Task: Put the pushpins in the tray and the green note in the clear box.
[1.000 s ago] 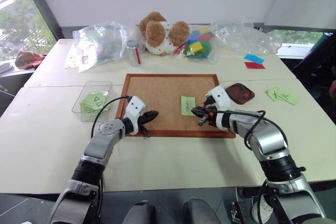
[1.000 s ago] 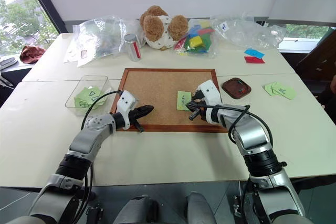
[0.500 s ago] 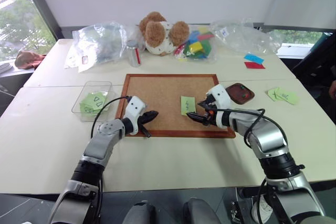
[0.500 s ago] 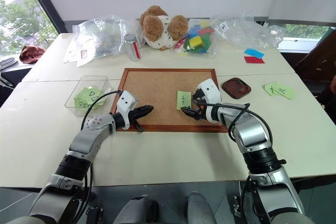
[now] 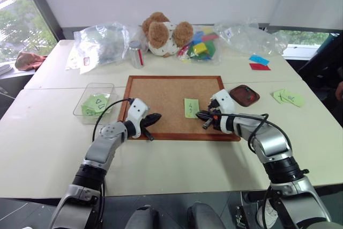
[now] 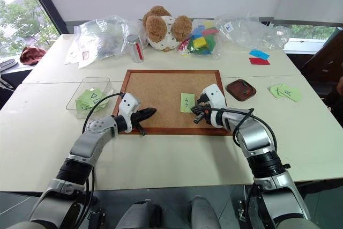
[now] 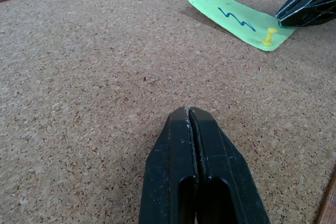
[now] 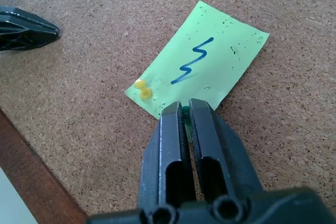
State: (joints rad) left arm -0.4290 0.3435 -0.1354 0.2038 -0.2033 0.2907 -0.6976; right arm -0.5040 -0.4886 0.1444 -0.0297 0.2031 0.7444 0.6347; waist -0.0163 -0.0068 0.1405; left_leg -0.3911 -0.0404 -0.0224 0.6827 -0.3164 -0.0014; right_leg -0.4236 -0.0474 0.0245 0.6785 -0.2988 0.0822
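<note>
The right pincer (image 8: 182, 116) is pinching a green pushpin (image 8: 186, 110) at the green note's (image 8: 202, 64) edge on the corkboard (image 5: 161, 100). The left pincer (image 7: 190, 129), pressed together, is hovering over the cork.

My left hand (image 5: 151, 117) is hovering low, fingers pressed together, forearm angling in from the left, tips pointing forward and toward my right side. My right hand (image 8: 185, 113) is reaching in from the right, tilting down, fingers (image 8: 169, 129) nearly touching, pinching a small green pin head. Both elbows are bending slightly outward.
</note>
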